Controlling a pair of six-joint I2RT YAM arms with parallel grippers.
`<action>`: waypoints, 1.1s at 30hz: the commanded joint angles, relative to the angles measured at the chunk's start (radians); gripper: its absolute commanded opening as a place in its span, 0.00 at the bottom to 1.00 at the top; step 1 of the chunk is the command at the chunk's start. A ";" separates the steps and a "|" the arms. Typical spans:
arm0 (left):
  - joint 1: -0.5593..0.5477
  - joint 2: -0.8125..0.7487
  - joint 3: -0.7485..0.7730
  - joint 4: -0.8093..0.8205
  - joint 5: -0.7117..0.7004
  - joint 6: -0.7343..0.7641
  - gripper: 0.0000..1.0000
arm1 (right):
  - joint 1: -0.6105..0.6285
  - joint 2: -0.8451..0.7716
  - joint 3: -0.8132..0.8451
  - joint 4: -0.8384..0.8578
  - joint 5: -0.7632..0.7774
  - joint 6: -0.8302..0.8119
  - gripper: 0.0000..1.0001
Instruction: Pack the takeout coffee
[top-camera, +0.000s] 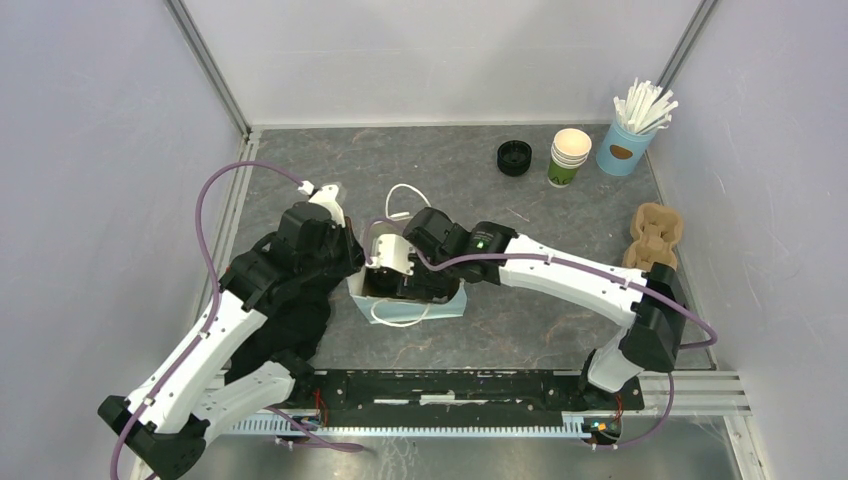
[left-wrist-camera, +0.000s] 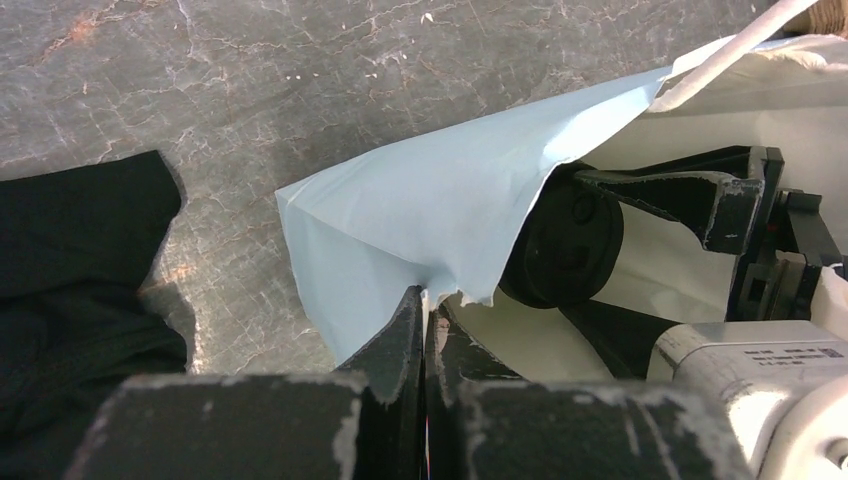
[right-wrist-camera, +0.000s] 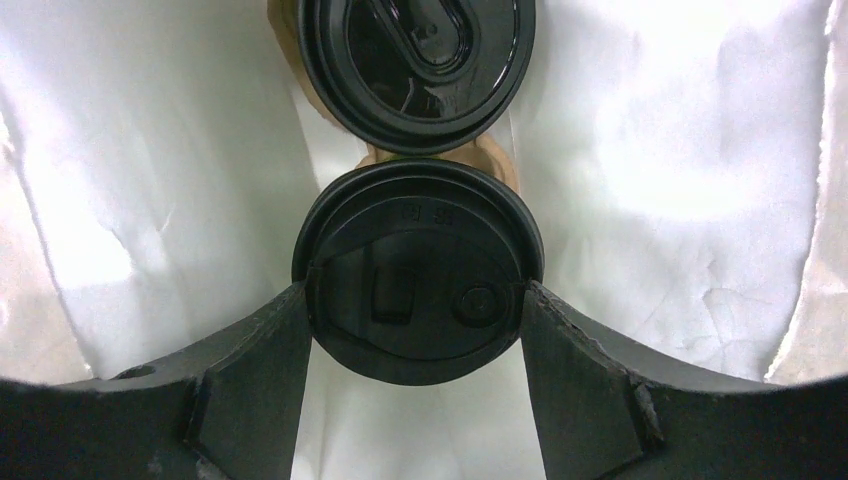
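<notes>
Gripping lidded cup (right-wrist-camera: 415, 290) in bag (right-wrist-camera: 150, 150), R end effector (right-wrist-camera: 415, 305)

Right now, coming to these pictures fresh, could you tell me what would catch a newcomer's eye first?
The right gripper, reaching inside the paper bag at table centre, clasps a black-lidded cup, with a second lidded cup just beyond it. The left gripper pinches the bag's pale blue edge, holding it open.

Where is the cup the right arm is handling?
Right wrist view: the cup sits gripped in the right gripper, inside the pale blue bag mid-table, just beside the other lidded cup.
</notes>
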 joint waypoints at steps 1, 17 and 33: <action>-0.002 -0.022 0.020 0.025 -0.007 0.008 0.02 | -0.020 0.178 -0.126 -0.116 -0.037 0.016 0.00; -0.002 -0.057 -0.015 0.037 -0.042 0.034 0.02 | -0.067 0.196 -0.146 -0.078 0.073 0.003 0.01; -0.002 -0.140 -0.098 0.321 -0.073 0.104 0.02 | 0.019 0.071 0.101 -0.089 0.125 0.080 0.04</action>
